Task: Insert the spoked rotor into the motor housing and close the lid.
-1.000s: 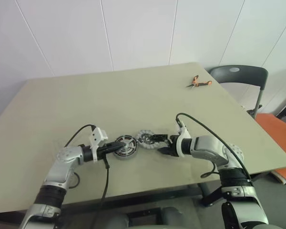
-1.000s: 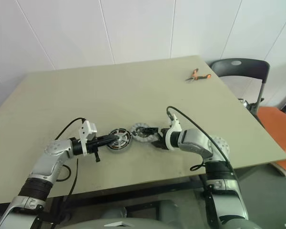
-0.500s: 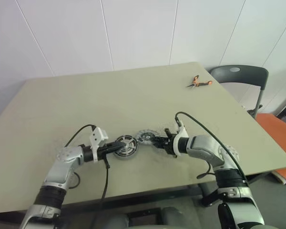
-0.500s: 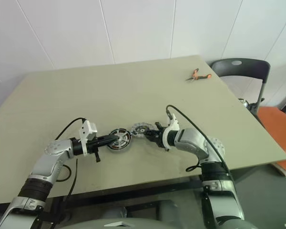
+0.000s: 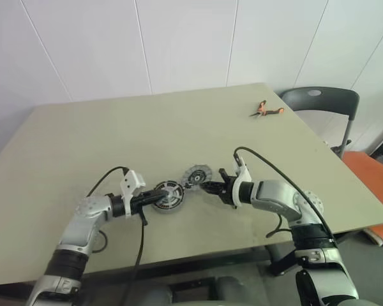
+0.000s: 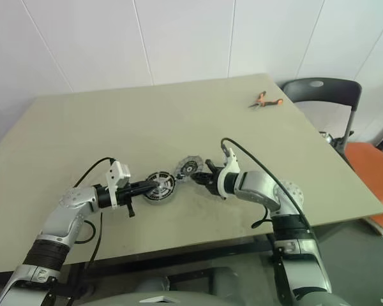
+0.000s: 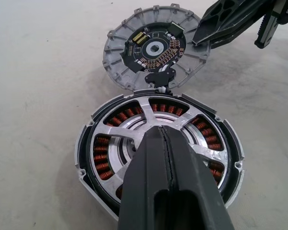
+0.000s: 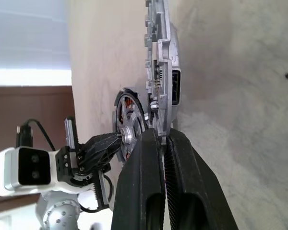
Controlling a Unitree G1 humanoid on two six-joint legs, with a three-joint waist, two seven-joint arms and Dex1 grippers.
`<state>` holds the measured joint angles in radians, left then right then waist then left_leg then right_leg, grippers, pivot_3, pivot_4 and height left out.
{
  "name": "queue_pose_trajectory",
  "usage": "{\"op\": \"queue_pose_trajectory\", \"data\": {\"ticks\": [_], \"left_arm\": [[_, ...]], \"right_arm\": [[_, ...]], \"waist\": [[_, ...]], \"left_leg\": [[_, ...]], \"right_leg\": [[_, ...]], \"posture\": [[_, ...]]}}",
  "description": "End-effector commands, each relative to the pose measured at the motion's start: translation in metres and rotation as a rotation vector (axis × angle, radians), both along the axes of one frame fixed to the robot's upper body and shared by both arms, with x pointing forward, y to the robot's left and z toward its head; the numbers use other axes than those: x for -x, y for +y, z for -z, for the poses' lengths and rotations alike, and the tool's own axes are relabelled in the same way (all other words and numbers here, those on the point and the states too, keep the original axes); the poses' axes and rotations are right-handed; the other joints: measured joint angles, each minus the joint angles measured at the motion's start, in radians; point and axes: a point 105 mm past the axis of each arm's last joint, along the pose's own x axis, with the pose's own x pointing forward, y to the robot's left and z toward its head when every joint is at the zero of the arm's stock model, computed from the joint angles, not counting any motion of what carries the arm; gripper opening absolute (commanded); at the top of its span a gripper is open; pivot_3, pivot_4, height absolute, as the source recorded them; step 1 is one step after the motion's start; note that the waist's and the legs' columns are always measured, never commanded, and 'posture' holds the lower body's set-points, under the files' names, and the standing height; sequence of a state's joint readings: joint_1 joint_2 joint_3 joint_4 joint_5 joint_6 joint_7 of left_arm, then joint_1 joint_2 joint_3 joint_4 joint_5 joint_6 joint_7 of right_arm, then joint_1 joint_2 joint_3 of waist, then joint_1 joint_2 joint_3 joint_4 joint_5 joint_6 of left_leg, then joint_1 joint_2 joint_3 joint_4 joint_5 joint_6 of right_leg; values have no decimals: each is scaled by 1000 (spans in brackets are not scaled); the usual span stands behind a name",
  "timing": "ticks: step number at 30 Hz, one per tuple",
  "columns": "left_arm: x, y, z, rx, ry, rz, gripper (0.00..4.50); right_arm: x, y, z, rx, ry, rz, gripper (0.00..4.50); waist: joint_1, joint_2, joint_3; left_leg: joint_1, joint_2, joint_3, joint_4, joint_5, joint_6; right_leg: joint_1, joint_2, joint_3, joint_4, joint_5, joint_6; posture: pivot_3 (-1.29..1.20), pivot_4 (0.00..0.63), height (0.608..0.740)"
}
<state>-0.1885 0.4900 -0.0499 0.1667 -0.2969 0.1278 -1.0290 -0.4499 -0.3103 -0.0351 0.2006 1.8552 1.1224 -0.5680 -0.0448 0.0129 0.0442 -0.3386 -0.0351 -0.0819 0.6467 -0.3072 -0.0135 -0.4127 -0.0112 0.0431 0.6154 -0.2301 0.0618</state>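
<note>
The motor housing (image 5: 168,194) lies flat near the table's front edge. In the left wrist view the spoked rotor (image 7: 146,106) sits inside it, over the copper windings. My left gripper (image 7: 164,134) is shut, its tips resting on the rotor's hub. The lid (image 5: 195,174) stands just right of the housing. It is tilted up on the edge nearest the housing, with its circuit side toward it. My right gripper (image 5: 207,187) is shut on the lid's (image 8: 162,72) near right rim. The right wrist view shows the lid edge-on between the fingers (image 8: 146,158).
Orange-handled pliers (image 5: 266,111) lie near the table's far right corner. A dark chair (image 5: 319,102) stands past that corner, with an orange seat (image 5: 370,178) beside the table's right edge. A white wall is behind the table.
The right gripper went from open beside the flat lid to shut on its rim, and the lid has tipped up. The left gripper and the housing have kept still.
</note>
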Motion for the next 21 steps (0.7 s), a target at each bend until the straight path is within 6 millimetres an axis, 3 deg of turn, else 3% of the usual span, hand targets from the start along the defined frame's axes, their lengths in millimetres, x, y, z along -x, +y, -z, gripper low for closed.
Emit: {"op": "queue_pose_trajectory", "data": {"ticks": [1, 4, 14, 21], "left_arm": [[-6, 18, -25, 23, -73, -77, 0], [-5, 26, -25, 21, -67, -117, 0], [5, 26, -13, 31, -24, -140, 0], [6, 29, -11, 29, -16, -157, 0]], "right_arm": [[-1, 12, -24, 20, -164, -102, 31], [0, 20, -31, 38, -245, -161, 31], [4, 45, -48, 231, -599, -360, 31], [6, 45, -43, 400, -792, -467, 31]], "waist": [[0, -1, 0], [1, -1, 1], [1, -2, 1], [1, -3, 1]], "left_leg": [[0, 0, 0, 0, 0, 0], [-1, 0, 0, 0, 0, 0], [-2, 0, 0, 0, 0, 0], [-2, 0, 1, 0, 0, 0]], "right_leg": [[-1, 0, 0, 0, 0, 0], [-5, 0, 0, 1, 1, 1], [-7, 0, 0, 2, 1, 1], [-7, 0, 0, 2, 1, 1]], "posture": [[0, 0, 740], [0, 0, 740], [0, 0, 740], [0, 0, 740]]}}
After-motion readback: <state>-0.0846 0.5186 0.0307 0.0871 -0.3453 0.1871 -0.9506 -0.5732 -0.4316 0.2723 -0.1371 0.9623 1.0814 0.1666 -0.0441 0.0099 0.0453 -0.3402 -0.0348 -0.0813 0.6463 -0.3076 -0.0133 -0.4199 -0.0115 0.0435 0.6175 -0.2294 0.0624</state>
